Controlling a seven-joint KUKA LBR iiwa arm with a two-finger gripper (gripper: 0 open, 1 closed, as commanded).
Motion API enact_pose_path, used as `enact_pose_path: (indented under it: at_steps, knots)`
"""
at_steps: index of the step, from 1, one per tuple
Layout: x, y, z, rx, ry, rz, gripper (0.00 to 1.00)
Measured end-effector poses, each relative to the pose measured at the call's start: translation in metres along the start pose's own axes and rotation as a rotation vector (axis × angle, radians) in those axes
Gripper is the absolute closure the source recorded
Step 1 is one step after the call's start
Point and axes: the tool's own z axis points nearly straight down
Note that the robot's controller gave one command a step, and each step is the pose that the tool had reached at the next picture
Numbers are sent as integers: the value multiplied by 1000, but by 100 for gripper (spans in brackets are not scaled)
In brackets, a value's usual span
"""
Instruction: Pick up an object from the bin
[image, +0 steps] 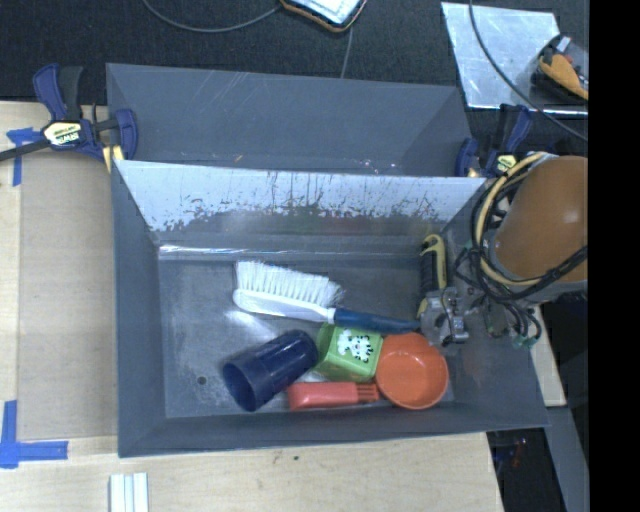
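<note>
Orange bowl (412, 372) – round, open side up – sits in the lower right of the grey bin (138, 330), close to the near wall. The hand (443, 322) hangs just above and to the right of it in the frame, low by the bin's right wall, near the bowl's rim and the tip of the blue brush handle. Whether the hand is apart or together I cannot tell, and nothing is seen held in it. The arm's orange cover (545, 220) and looped cables sit over the right rim. Left of the bowl lie a green block (350, 352) with a white face, a reddish bar (328, 396) below it, and a dark blue cup (268, 370) on its side. The white-bristled brush (285, 290) lies across the middle – bristles to the left.
</note>
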Motion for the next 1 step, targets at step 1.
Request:
enact_pose_path:
  at_steps: [1]
  knots:
    - [-28,54,-88,0,-10,-69,100]
